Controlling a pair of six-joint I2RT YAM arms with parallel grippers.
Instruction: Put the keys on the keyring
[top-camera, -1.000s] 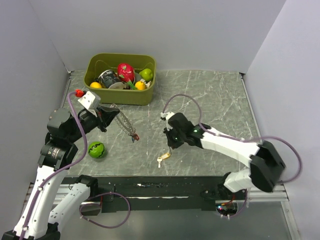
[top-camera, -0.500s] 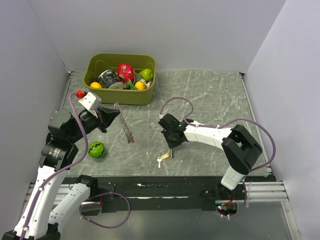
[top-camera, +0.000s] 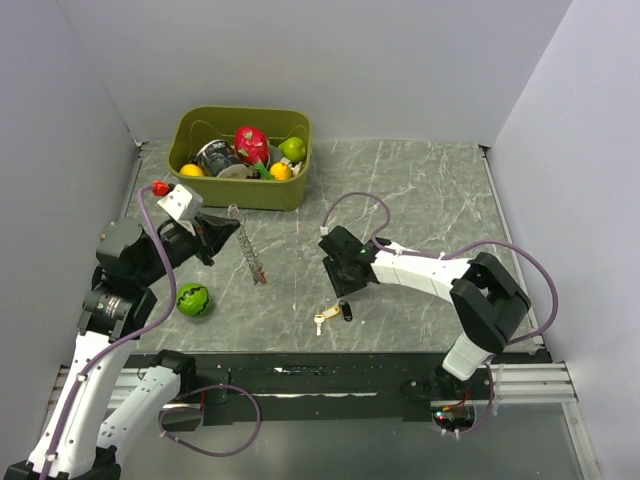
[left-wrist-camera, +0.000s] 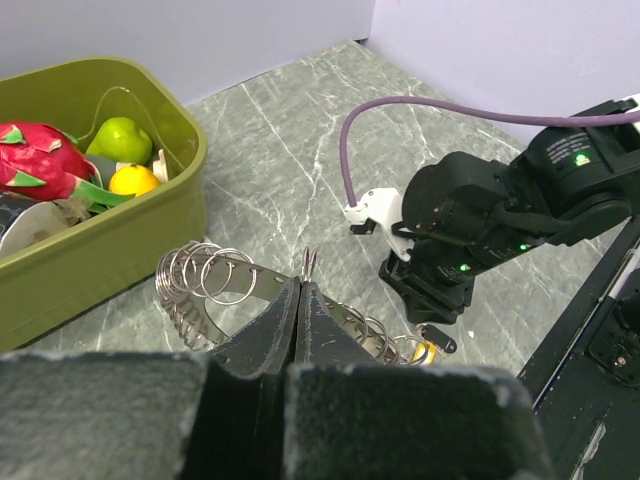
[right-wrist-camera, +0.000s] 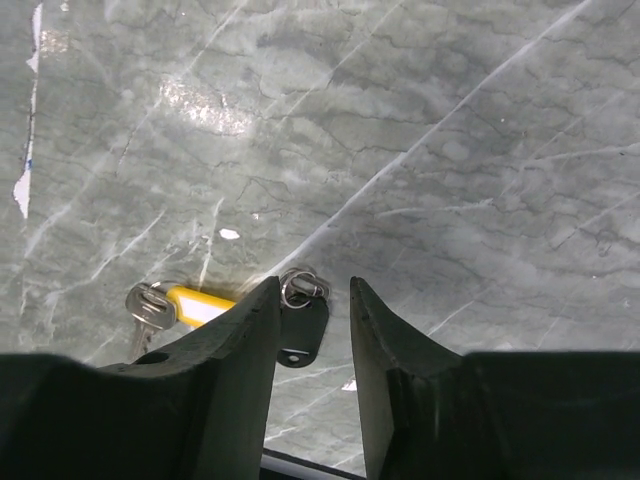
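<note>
Left gripper: clenched on the keyring, fingers pressed flat together, the wire pinched at the very tips.
Keyring: held up left of centre, slanting down and to the right from that grip; from the left wrist, a row of coiled loops on both sides of the tips (whether the low end touches the table cannot be told).
Keys: flat on the table, near the front edge at centre, well apart from the keyring and not on it.
Black key: small wire ring at its head, lying in the gap between the right fingers.
Yellow key: just beside the black one on its left in the right wrist view, silver ring at its far left end, right end hidden behind a finger.
Right gripper: released, jaws apart, low over the black key with one finger on either side; contact with it not clear.
Bin: olive green, at the back left, holding fruit and other bits; just behind the left gripper.
Ball: green, on the table beside the left arm.
</note>
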